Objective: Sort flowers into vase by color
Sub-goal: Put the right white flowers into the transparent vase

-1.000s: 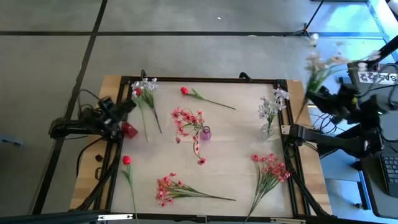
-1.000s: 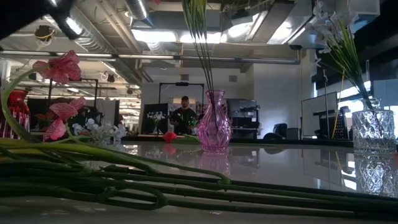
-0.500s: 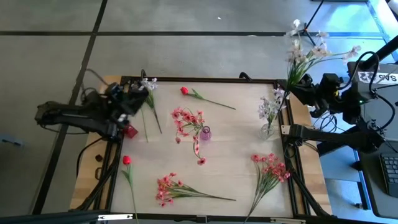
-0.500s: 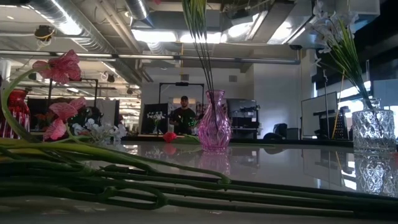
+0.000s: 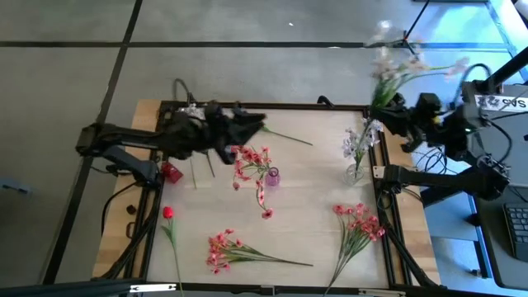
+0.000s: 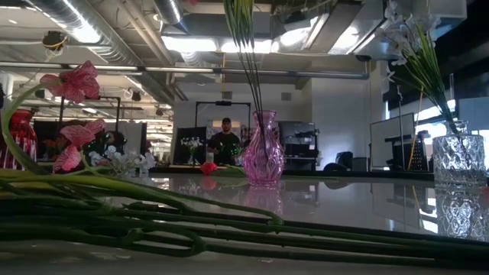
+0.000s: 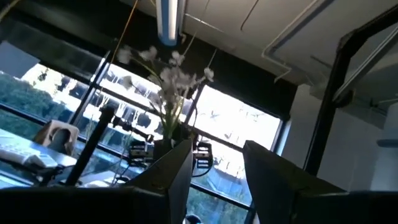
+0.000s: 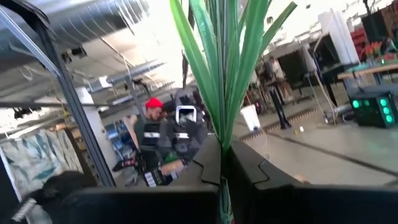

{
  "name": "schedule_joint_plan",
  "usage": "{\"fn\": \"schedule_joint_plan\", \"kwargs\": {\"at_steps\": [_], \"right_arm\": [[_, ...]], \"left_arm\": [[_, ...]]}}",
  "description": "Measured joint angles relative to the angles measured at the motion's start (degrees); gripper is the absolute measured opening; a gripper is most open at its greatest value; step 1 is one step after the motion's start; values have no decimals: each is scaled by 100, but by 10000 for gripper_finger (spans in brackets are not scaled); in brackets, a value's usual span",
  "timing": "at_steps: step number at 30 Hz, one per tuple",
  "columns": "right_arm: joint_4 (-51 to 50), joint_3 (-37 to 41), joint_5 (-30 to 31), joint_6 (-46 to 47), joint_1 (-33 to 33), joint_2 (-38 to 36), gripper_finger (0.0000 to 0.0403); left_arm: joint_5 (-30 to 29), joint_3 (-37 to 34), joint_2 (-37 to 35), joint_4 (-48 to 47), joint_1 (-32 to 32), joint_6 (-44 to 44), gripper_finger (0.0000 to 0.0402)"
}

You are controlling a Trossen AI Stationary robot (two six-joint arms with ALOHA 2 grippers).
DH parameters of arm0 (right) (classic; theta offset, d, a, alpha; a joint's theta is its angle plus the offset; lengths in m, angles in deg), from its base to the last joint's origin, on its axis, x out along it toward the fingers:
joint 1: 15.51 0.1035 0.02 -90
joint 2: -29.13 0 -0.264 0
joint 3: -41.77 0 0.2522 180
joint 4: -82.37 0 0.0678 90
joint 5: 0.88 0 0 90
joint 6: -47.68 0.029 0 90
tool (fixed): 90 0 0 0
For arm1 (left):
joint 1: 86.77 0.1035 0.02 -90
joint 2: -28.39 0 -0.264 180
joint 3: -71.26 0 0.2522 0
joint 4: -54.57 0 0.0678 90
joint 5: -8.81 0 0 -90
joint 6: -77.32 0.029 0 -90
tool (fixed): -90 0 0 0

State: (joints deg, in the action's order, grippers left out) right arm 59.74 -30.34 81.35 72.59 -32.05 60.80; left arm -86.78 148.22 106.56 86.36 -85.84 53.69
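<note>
My right gripper (image 5: 386,111) hangs past the table's far right corner, shut on a white flower spray (image 5: 398,62). That spray also shows in the left wrist view (image 7: 169,74). Below it, a clear vase (image 5: 354,172) holds white flowers (image 5: 360,139). My left gripper (image 5: 254,124) is open with nothing between its fingers, above the table's far left part near a red flower (image 5: 245,120). A pink vase (image 5: 271,176) holds pink flowers (image 5: 249,157). A red vase (image 5: 172,172) stands at the left. My right gripper pinches the white spray's bundle of green stems and leaves (image 8: 225,134) between its two fingers. The stems run on past the fingertips, and the blossoms (image 5: 388,49) stand beyond them toward the far side. The spray is lifted clear of the table and vases.
Loose on the table lie a white spray (image 5: 195,111) at far left, a red flower (image 5: 167,212) at left, and pink sprays at near centre (image 5: 223,250) and near right (image 5: 359,221). A black frame (image 5: 379,190) rims the table. A person (image 6: 225,141) stands far behind.
My left arm has swung up from the table's left edge and reached toward the right, over the far left part of the table, staying open. My right gripper has carried the white spray toward the table's far right corner, nearer the clear vase.
</note>
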Motion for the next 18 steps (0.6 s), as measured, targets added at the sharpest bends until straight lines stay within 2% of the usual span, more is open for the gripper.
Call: {"fn": "schedule_joint_plan", "kwargs": {"at_steps": [6,11,18], "right_arm": [[622,9,-82,-55,2,499,5],[1189,7,-83,135,2,793,5],[1669,1,-283,723,109,1391,5]], "left_arm": [[487,829,1080,-32,2,-300,141],[604,1302,1625,-22,1,-468,141],[-37,1379,1720,-572,2,-455,141]]}}
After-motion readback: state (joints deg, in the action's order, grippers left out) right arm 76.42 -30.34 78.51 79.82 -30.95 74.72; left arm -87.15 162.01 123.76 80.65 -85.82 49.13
